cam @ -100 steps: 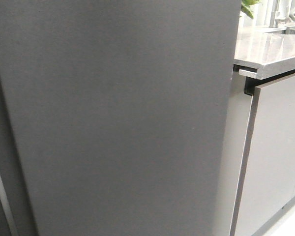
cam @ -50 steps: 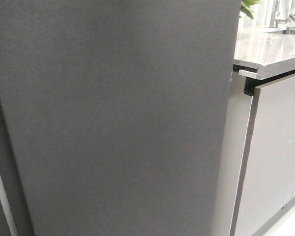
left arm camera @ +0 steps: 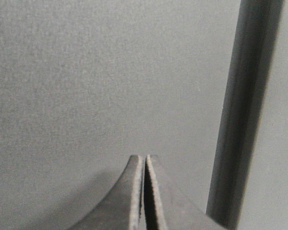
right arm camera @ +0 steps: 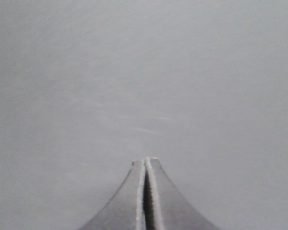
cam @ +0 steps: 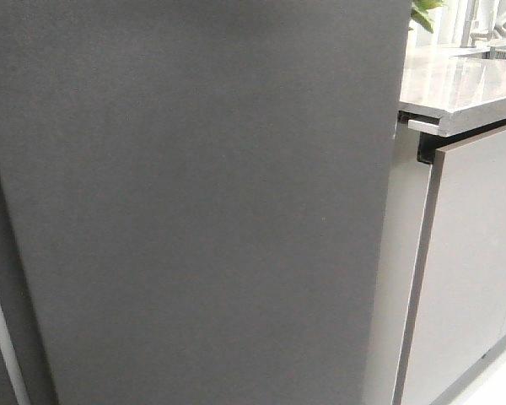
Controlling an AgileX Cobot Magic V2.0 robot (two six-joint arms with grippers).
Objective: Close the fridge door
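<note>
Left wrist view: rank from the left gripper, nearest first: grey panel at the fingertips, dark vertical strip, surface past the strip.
1. grey panel: straight ahead of the shut left gripper, at its tips.
2. dark vertical strip: off to one side of the tips.
3. surface past the strip: same side, beyond the strip.

Only my two hands show, and only in the wrist views; front view has none of me in it.

Left hand (left arm camera: 144, 165): two dark grey, matte fingers (left arm camera: 130, 201), each flaring wide at the base and curving in to a narrow tip. Inner edges are lighter, slightly rough, with a thin dark seam between them.

Right hand (right arm camera: 146, 165): same shape, same dark grey. Fingers (right arm camera: 129, 203) have pale, near-white inner edges, brighter than the left's, and a thin dark seam.

No cables, screws or markings visible on either.
</note>
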